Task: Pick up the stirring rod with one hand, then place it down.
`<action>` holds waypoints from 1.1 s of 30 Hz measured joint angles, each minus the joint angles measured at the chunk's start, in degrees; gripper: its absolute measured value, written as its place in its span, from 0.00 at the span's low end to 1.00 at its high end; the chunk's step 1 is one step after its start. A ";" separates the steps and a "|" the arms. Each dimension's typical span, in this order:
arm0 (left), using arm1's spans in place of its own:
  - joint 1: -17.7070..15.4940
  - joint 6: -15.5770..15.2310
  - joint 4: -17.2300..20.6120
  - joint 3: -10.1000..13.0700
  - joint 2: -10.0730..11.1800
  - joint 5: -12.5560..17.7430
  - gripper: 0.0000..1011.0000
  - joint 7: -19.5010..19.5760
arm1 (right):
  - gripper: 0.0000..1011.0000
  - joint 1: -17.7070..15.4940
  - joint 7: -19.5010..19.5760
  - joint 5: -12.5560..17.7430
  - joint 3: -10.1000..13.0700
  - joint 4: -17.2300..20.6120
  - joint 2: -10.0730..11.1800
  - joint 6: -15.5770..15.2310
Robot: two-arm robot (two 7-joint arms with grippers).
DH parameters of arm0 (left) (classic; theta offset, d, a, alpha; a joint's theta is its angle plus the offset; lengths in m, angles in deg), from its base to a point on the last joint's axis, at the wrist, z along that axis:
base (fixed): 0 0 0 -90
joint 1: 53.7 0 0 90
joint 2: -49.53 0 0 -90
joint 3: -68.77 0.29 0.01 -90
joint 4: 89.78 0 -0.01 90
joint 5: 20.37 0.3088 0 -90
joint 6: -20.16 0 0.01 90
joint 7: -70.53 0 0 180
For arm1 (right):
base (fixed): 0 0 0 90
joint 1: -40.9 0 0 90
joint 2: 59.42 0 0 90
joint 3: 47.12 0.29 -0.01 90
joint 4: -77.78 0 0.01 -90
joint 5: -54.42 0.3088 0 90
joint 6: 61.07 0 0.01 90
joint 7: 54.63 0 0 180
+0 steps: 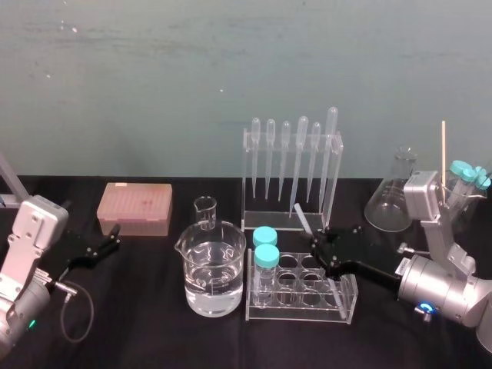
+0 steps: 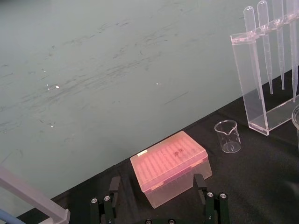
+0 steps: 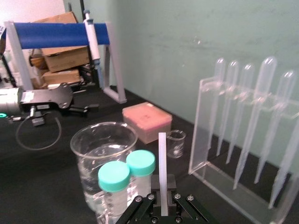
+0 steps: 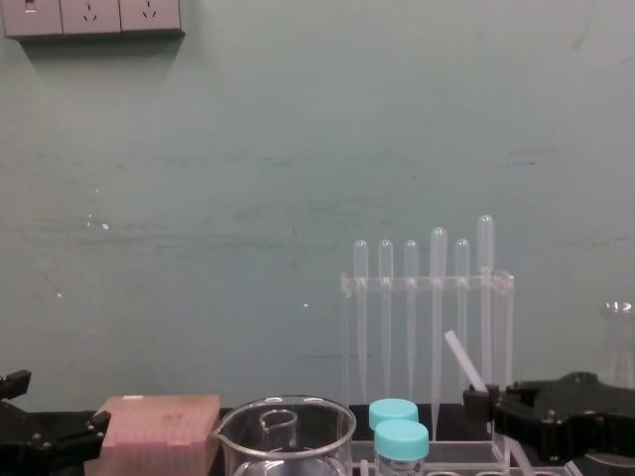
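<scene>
Clearly, from the head view, the black angular right gripper [image 1: 319, 247] reaches in from the right over the clear plastic test-tube rack [image 1: 254, 304] and is closed on the long translucent whitish stirring rod [image 1: 301, 217]. The rod slants, its upper end rising toward the clear acrylic stand of 6 bulb-topped pipettes [image 1: 250, 177] and its lower part crossing the rack; whether it touches the rack I cannot tell. The grip is above the middle, nearer the rod's upper end. The black left gripper [image 1: 114, 237] rests idle on the black tabletop [image 1: 154, 330], just beside the pink rectangular pipette-tip box [image 1: 134, 207], well apart from the work. From the left wrist view, that gripper's jaws stand apart on either side of the pink box, with nothing between them, which suits an arm left out of a 1-handed job. From the right wrist view, the rod [image 3: 162, 168] stands straight up out of the pinched jaws, with 2 teal-capped tubes [image 3: 127, 175] and the large glass beaker of water [image 3: 96, 149] near it. From the chest view, the rod [image 4: 463, 360] leans in front of the pipette stand. I judge the pick-up done and the setting-down yet to come, calling for a bare patch of table away from the glassware.
</scene>
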 joint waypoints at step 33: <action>0.00 0.00 0.00 0.00 0.00 0.00 0.99 0.00 | 0.07 -2.13 -6.43 3.21 10.72 -1.31 -6.01 22.92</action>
